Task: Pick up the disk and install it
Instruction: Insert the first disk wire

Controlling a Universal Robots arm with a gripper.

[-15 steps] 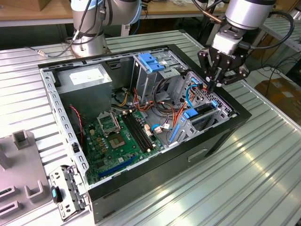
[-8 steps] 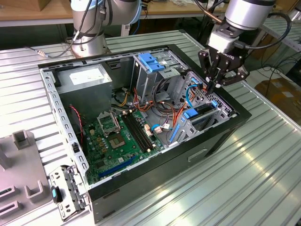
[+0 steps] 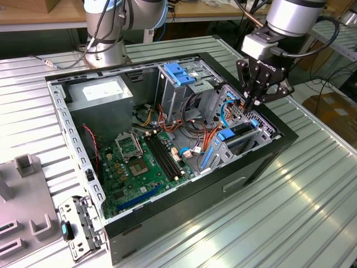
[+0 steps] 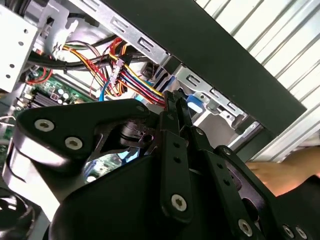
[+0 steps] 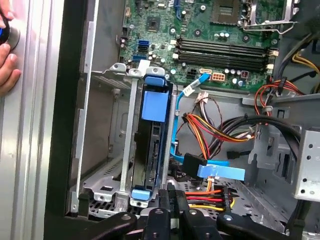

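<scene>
Gripper closed on something thin, right by disk seated upright in computer case bay.

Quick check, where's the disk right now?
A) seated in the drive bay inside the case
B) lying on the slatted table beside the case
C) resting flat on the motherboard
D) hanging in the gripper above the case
A: the disk, with its blue rails and end tabs, stands in the metal drive bay inside the case; the gripper is right by it, fingers shut and holding something thin.
</scene>
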